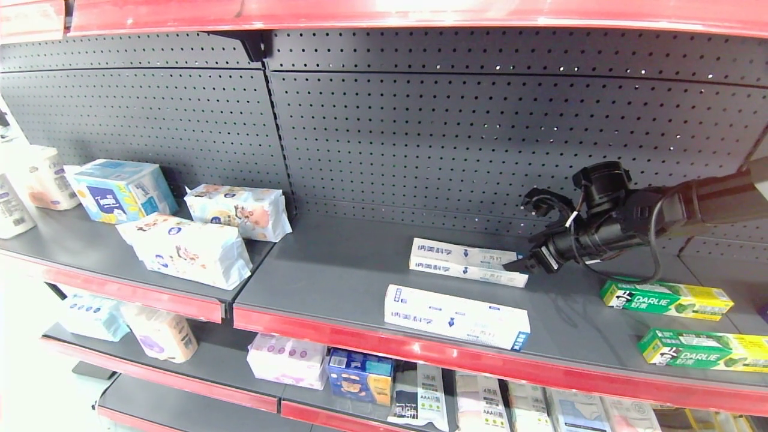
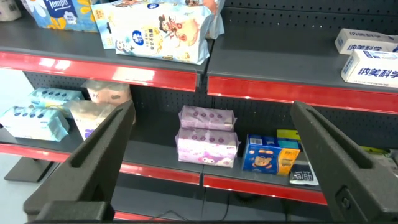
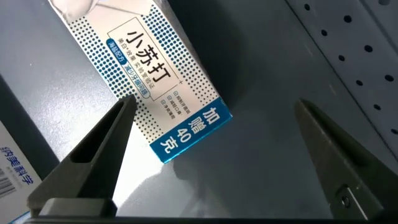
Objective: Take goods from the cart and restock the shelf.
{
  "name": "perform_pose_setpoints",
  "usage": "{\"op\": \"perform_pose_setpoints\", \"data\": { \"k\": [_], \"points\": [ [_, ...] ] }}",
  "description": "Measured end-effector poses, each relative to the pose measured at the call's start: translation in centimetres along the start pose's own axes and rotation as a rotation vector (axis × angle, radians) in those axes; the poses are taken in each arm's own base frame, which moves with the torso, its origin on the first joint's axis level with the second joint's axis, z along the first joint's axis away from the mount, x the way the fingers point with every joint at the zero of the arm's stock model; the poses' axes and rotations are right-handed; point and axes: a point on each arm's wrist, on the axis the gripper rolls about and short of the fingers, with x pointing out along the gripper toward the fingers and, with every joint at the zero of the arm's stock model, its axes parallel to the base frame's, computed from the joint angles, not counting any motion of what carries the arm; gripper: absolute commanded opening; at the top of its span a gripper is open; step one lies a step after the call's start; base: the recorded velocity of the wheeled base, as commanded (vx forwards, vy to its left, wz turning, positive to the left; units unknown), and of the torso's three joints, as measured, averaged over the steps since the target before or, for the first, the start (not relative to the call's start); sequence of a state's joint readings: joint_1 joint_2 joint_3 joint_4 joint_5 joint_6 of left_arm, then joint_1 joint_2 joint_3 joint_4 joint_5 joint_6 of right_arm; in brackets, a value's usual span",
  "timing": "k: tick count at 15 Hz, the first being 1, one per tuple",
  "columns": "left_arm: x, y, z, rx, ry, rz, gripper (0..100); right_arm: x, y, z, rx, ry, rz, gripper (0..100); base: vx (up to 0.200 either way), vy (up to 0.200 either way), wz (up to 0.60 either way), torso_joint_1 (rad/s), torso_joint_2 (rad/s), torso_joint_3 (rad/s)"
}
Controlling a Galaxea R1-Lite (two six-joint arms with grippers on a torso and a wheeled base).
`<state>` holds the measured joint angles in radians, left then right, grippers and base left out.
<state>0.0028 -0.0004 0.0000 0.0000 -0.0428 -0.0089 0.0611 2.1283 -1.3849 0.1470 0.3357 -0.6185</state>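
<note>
Near the back edge of the shelf (image 1: pixel 336 273) a white box (image 1: pixel 465 271) is judged placed; the right gripper (image 1: pixel 521 264), at its end, and the left gripper (image 2: pixel 211 109) are seen spread, empty; further restocking is judged left.

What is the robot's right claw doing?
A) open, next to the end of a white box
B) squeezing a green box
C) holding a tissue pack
A: the right gripper has its fingers spread wide at the end of the white box, clamping nothing.
</note>
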Motion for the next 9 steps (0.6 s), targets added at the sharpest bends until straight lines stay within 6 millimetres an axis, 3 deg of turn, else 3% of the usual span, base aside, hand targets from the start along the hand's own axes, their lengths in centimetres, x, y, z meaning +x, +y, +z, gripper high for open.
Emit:
{"op": "perform_pose_setpoints", "data": {
  "k": [9],
  "points": [
    [0.00,0.00,0.01,0.000,0.000,0.000,100,-0.03,0.52,-0.66,-0.010,0.027,0.015,100,0.000,0.000,0.00,0.000,0.00,0.000]
  ]
}}
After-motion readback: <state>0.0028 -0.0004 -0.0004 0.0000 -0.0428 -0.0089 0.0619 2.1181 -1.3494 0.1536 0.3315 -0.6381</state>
